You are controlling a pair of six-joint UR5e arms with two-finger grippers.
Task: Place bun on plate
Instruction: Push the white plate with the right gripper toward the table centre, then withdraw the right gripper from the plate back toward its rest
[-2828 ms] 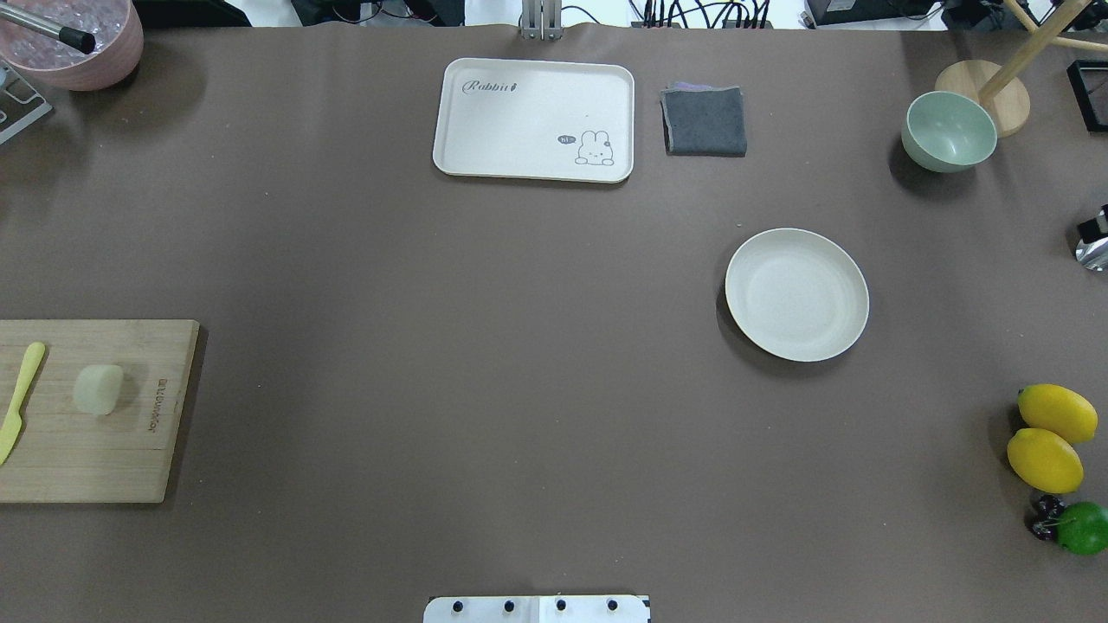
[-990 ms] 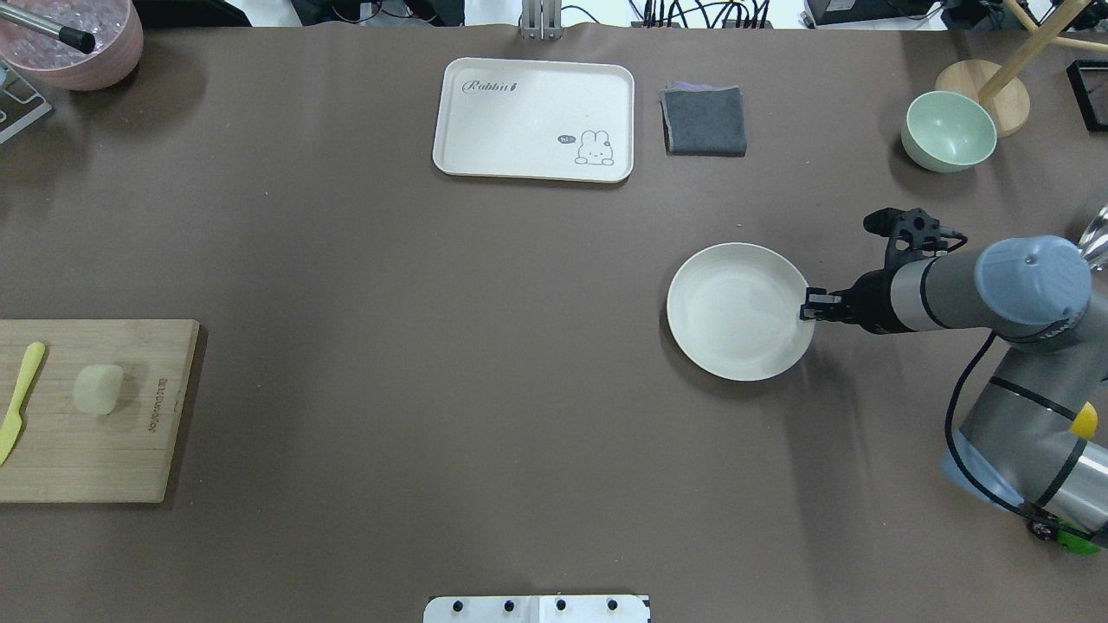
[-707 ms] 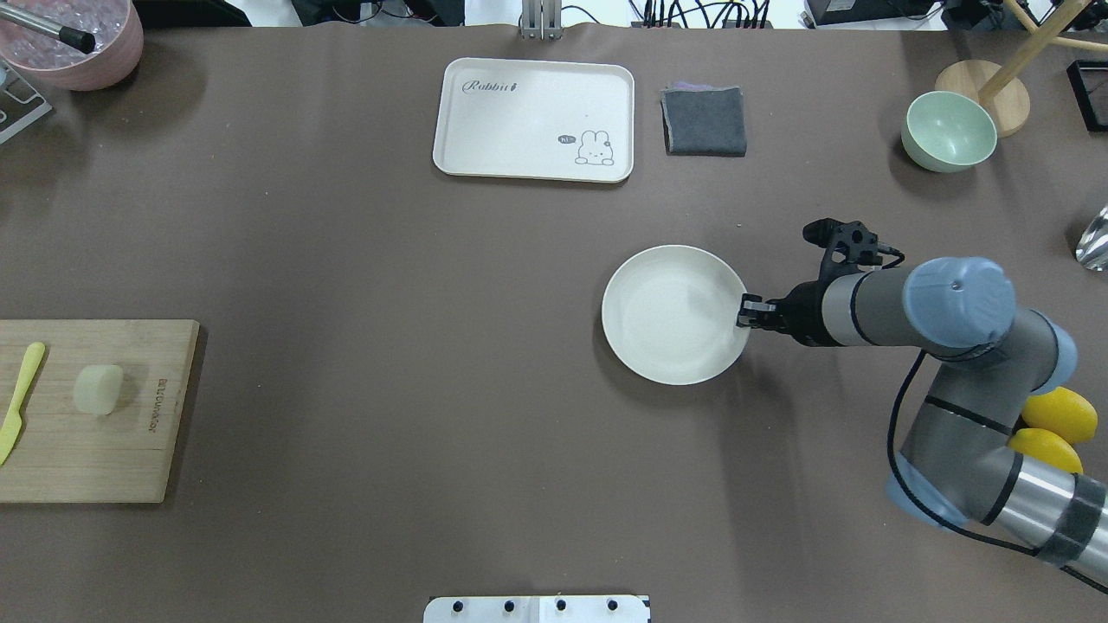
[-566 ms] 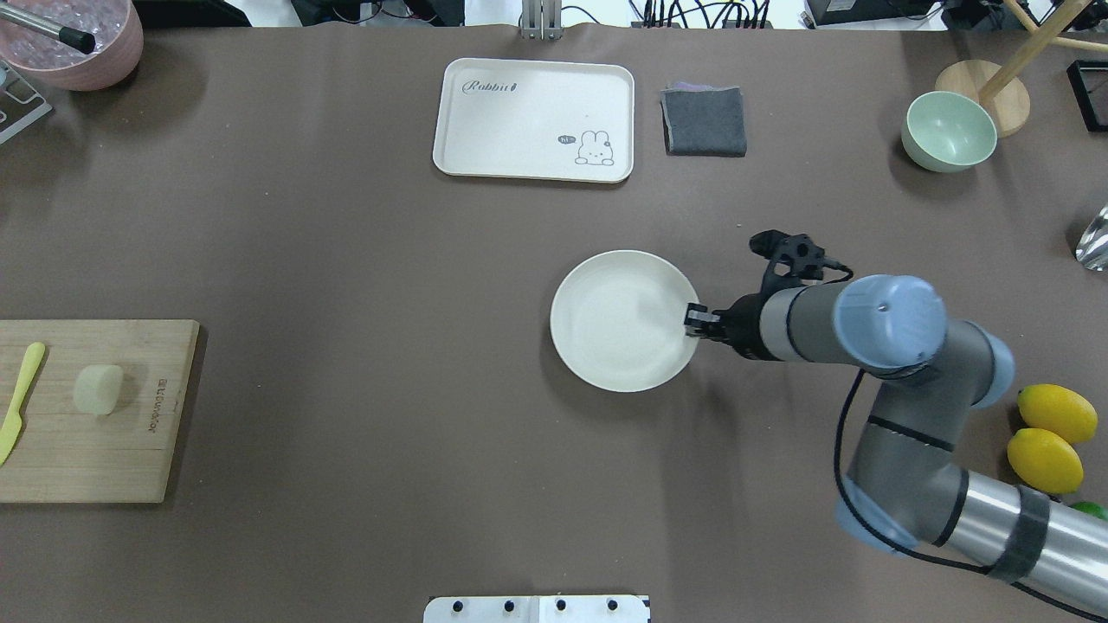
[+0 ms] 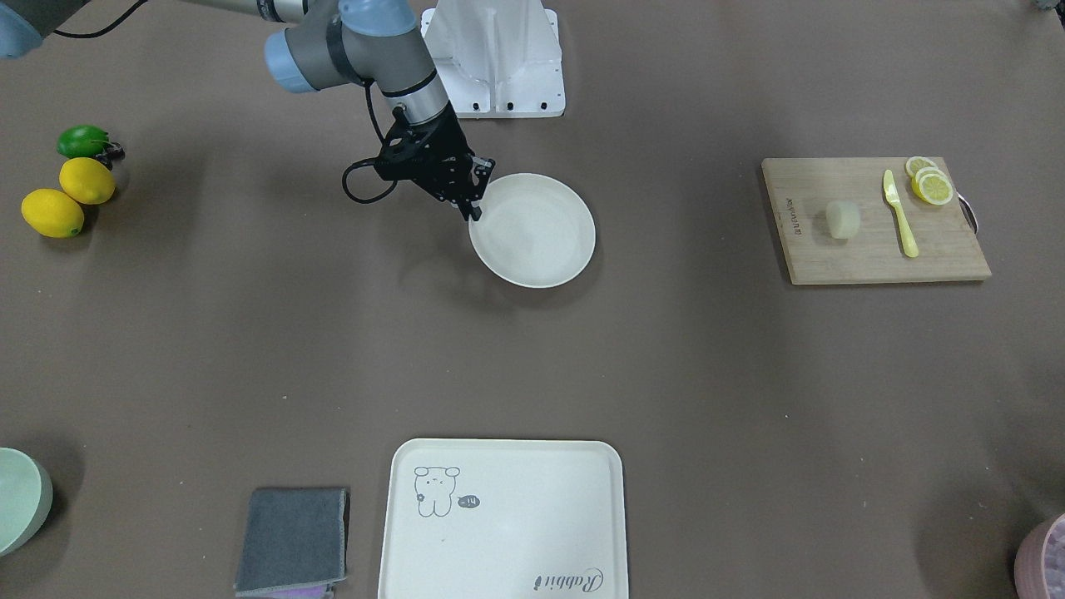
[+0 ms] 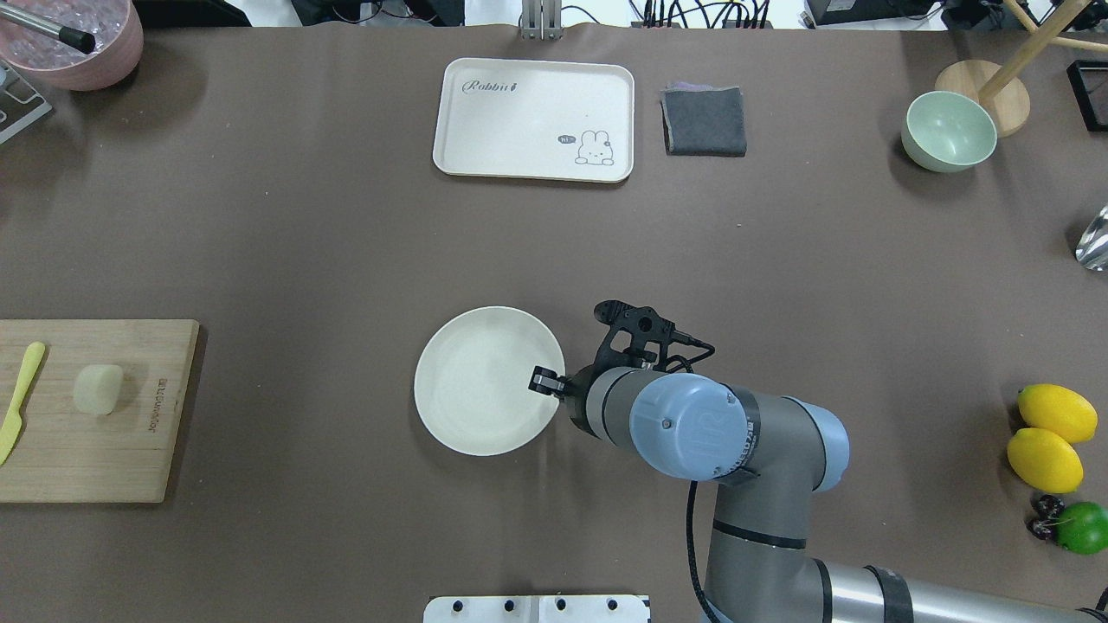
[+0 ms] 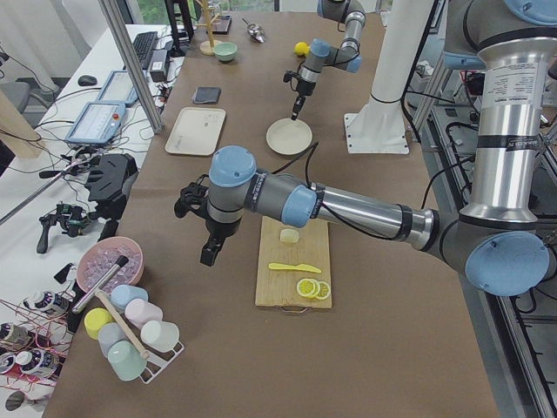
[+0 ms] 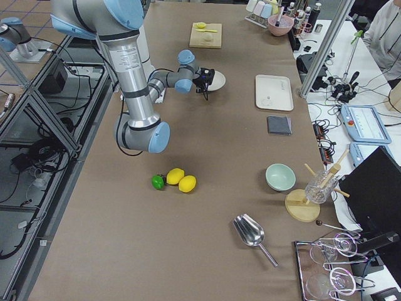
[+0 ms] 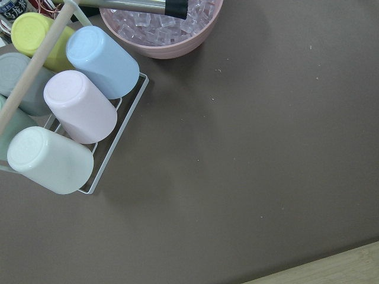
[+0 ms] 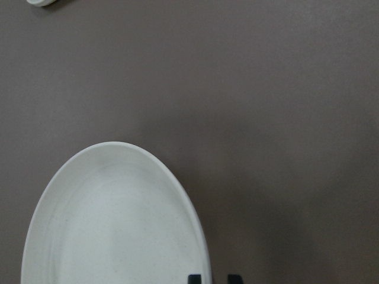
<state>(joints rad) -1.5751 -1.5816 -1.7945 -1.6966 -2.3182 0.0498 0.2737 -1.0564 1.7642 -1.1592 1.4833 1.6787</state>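
Carrying the plate [image 6: 476, 385] over the counter [image 6: 346, 260] toward the cutting board [image 6: 95, 450], with the fingers [image 10: 194, 278] of the right gripper [image 6: 547, 382] clamped on the part of the rim farthest from the board. Hauled in under three seconds from a spot far across the counter to one markedly nearer the board, though well apart from it even now. Empty throughout. Caught by the wrist camera as a pale oval, one fingertip over the rim and the other just outside it.

Lying untouched on the board, exactly as before: the bun [image 6: 98, 388], near a yellow knife [image 6: 19, 400] and, in the front-facing view, lemon slices [image 5: 929, 183] at the board's corner. Not on the plate, then, and not held by anything.

Hovering beside the board, on the side away from the robot's base: the left gripper [image 7: 209, 255], shown from the side only. Fingers apart or together, impossible to tell.

Judged from all this: shortening the bun's trip rather than carrying it the whole way, and probably leaving the pick-up to the left arm, much the nearer to the board. Yet to come: letting go of the rim, grasping the bun, setting it down inside that rim. Worth watching: a soft-looking bun, liable to squash under a hard pinch.
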